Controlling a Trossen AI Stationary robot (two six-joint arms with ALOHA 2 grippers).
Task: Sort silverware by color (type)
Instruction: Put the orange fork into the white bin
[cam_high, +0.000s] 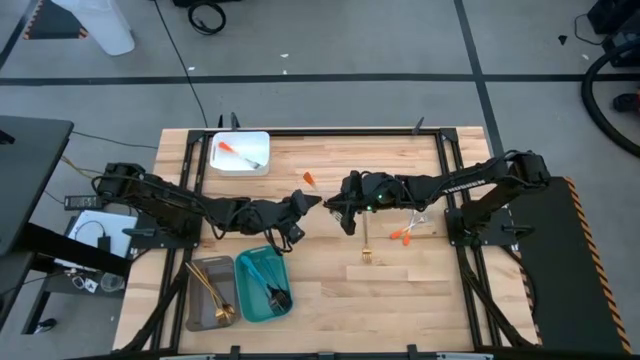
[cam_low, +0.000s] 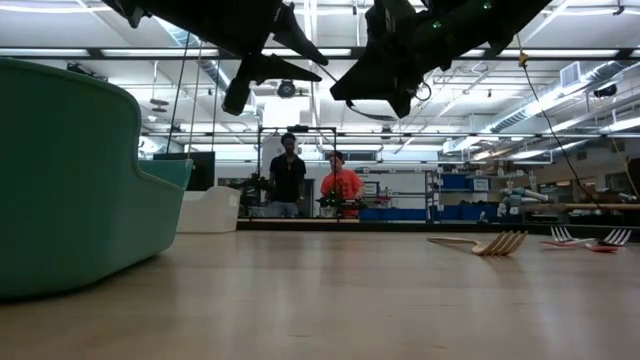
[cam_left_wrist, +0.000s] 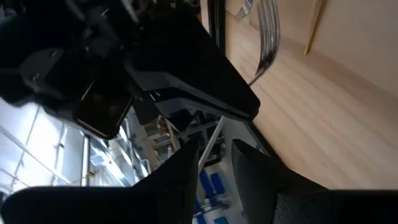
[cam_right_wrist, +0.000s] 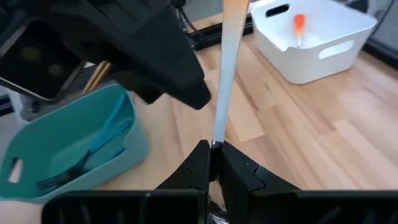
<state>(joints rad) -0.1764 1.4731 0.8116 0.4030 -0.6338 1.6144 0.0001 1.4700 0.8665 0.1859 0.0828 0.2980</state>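
Passing an orange piece (cam_right_wrist: 227, 62) across mid-table, well above the wood: my right gripper (cam_right_wrist: 212, 146) pinches its slim handle, and my left gripper (cam_left_wrist: 214, 155) stands half-wide around what I take for the far end. Handover step, I judge. Next: left must clamp before right releases, then carry to the white tray (cam_high: 262, 165), where orange already lies. White lettering on my right arm, too small to read.

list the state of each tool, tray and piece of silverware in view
right tool: shut on orange utensil, held above the table
left tool: open, close to the right tool
white tray: holds an orange piece
teal tray: holds teal pieces and a dark fork
grey tray: holds gold pieces
gold fork: lying loose on table
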